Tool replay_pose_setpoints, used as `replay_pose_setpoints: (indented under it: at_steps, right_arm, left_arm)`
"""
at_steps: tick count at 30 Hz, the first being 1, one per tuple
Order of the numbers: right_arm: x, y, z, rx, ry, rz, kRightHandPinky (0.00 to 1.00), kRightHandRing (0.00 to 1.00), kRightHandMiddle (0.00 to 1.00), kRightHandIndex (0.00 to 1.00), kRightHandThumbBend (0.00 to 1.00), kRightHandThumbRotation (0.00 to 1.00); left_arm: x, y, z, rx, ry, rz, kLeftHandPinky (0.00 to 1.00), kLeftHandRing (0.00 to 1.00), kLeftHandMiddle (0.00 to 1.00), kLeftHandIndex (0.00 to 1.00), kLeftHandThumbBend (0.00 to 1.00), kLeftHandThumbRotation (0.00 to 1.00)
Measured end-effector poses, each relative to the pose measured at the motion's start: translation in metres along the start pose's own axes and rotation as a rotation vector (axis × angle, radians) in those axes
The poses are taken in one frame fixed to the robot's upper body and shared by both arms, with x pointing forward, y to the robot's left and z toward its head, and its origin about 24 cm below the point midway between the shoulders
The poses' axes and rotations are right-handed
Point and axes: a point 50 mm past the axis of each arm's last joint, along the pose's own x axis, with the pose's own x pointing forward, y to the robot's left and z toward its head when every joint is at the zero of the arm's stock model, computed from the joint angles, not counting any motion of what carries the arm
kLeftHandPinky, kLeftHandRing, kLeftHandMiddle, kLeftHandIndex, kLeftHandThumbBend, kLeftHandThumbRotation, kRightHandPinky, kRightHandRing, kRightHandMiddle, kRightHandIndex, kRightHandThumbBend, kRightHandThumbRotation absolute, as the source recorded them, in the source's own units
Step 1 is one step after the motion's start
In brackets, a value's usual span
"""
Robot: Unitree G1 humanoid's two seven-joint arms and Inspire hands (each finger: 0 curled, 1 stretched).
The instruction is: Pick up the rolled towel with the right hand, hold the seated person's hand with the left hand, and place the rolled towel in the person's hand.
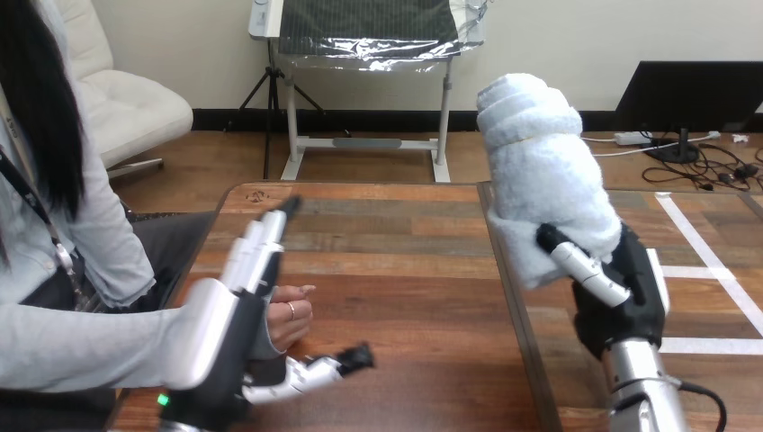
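Right hand [621,292] gripped the fluffy white rolled towel [540,171]; my left hand [225,328] lay open beside the person's curled hand [290,319], which, unheld, might miss it.

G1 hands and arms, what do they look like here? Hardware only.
Left hand: big white back shell over black, white fingers with black tips, green light at the wrist. Right hand: black palm, white edge shell, white black-tipped finger, silver forearm.
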Motion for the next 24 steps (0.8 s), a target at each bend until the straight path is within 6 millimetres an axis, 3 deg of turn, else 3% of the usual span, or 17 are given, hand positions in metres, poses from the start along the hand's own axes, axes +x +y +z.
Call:
replay_pose_setpoints:
  at_steps: [20,24]
  right_arm:
    - [-0.006,0.006,-0.001,0.017,-0.032,0.036,0.22,0.25,0.35,0.37,0.67,0.0]
    - [-0.005,0.006,0.001,0.013,-0.042,0.047,0.21,0.25,0.35,0.36,0.66,0.0]
  left_arm:
    - [0.009,0.038,-0.023,0.196,0.084,-0.042,0.97,1.0,0.99,1.0,1.0,0.51]
    - [0.012,0.044,-0.026,0.22,0.09,-0.057,0.97,0.99,0.98,1.0,1.0,0.44]
